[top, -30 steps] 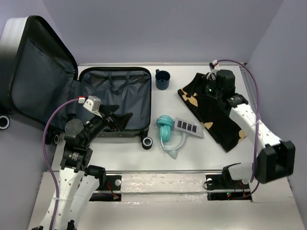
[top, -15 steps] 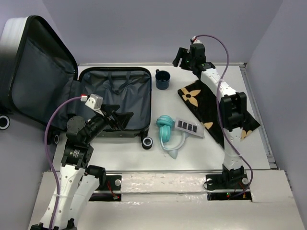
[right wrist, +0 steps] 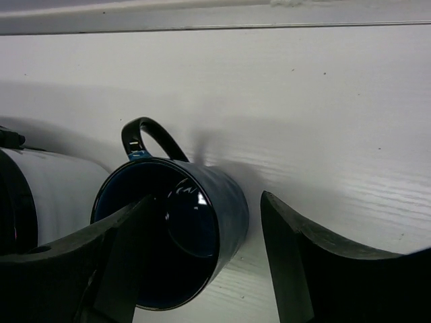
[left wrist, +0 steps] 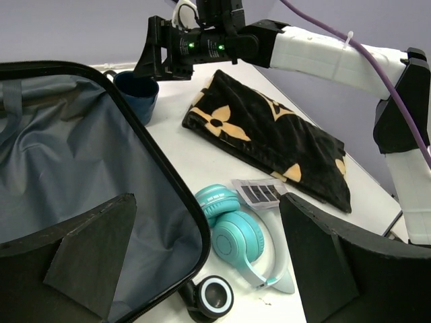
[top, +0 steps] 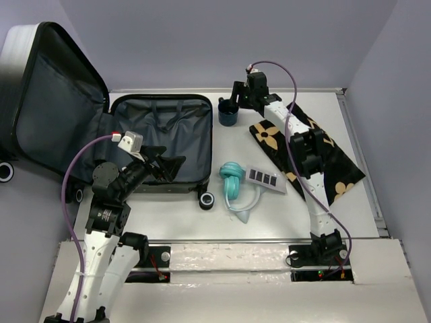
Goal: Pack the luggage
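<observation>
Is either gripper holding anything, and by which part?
Nothing is held. The right gripper is open at the mug; the left gripper is open and empty.

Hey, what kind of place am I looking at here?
Probably a robotics test bench: a white table boxed in by plain walls, with the luggage, headphones and mug laid out as props.

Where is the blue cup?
In the top view the blue cup stands at the back, just right of the open luggage, under the right gripper.
</observation>
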